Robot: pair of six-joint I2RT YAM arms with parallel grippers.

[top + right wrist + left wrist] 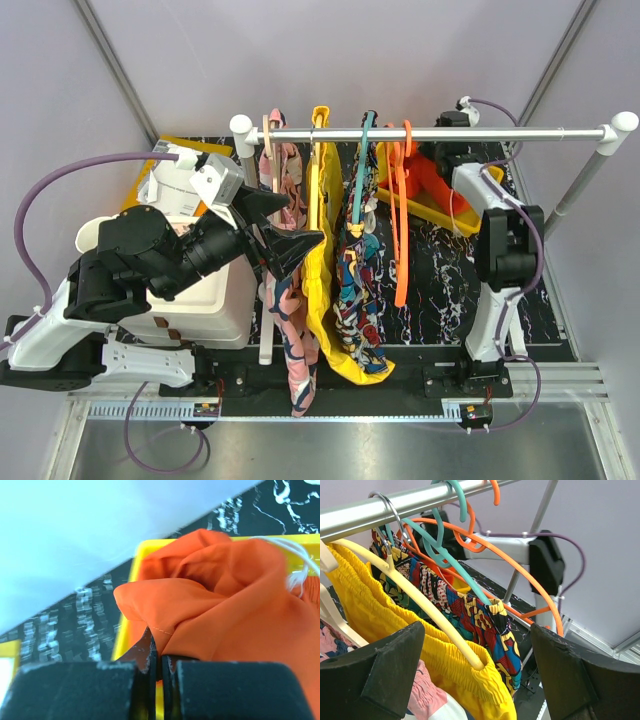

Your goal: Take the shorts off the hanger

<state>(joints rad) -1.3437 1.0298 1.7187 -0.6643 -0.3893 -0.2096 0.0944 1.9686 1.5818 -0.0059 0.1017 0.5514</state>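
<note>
The orange-red shorts (428,182) lie bunched in a yellow bin (462,222) at the back right, off the hanger. In the right wrist view the shorts (225,605) fill the middle and right of the frame, with the pale drawstring (300,565) at the right. My right gripper (160,666) is shut on a fold of the shorts over the yellow bin's rim (124,630). The orange hanger (401,250) hangs bare on the rail (450,133); it also shows in the left wrist view (520,570). My left gripper (477,680) is open beside the yellow garment (445,670).
A teal hanger (445,565) carries a multicoloured garment (480,625). A pale hanger (420,615) carries the yellow garment. A pink patterned garment (295,340) hangs at the left. A white box (200,295) sits under the left arm. The rail's posts (241,125) stand at both ends.
</note>
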